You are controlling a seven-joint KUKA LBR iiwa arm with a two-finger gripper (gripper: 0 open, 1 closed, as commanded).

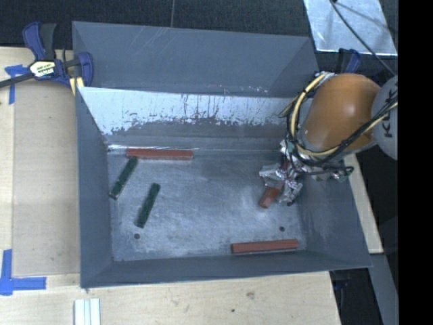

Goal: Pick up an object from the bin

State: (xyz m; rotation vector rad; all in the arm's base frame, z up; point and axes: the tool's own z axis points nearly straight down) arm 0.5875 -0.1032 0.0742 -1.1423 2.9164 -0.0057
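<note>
My gripper (279, 190) hangs low over the right part of the bin floor. A short reddish-brown block (268, 198) sits between its fingers, tilted, its lower end close to the floor. The fingers are shut on it. A long reddish-brown bar (264, 247) lies flat along the front edge of the floor, below the gripper.
Another long reddish-brown bar (159, 154) lies at the back left by the wall. Two dark green sticks (123, 177) (147, 205) lie slanted on the left of the floor. The arm with its orange cover and cables stands over the right rim.
</note>
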